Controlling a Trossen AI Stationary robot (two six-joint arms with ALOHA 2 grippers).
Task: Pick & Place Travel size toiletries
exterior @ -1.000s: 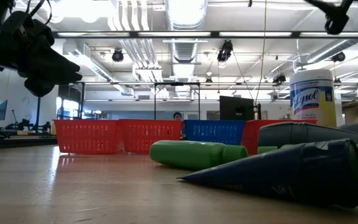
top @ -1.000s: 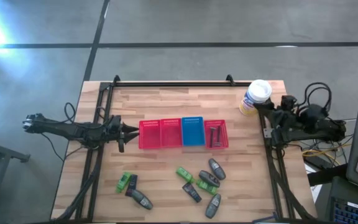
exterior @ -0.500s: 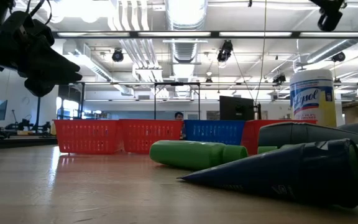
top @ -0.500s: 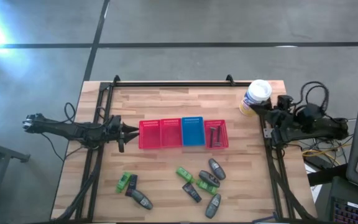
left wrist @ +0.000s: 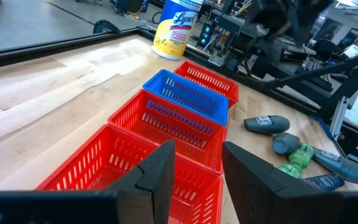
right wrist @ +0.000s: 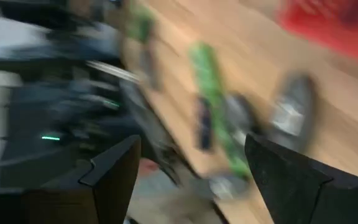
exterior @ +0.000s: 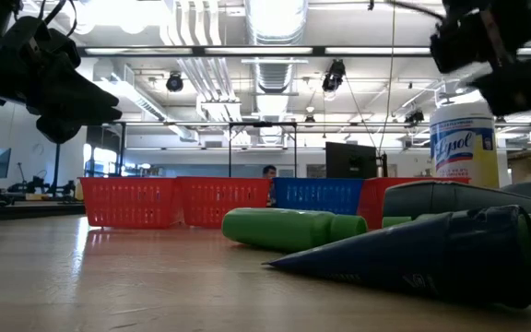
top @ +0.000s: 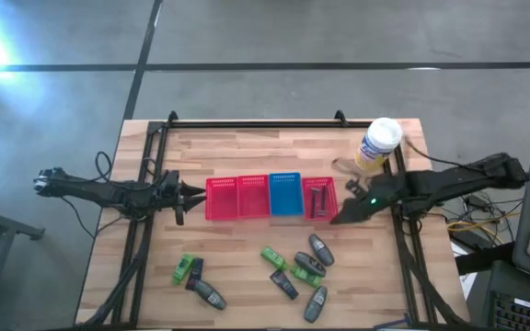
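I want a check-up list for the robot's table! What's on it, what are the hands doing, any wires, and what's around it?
Surface: wooden table, bare at the far side.
Job's things: green tubes, grey bottles and small black tubes lie loose at the near side; dark razors lie in the rightmost red basket.
Clutter: white canister at the far right corner; two more red baskets and a blue basket, nothing seen inside them.
Grippers: left gripper beside the left end of the basket row, fingers open; right gripper by the rightmost basket, fingers open, holding nothing.
Cables: a bundle off the table's right edge.
Surroundings: grey floor; a person far behind in the low view.
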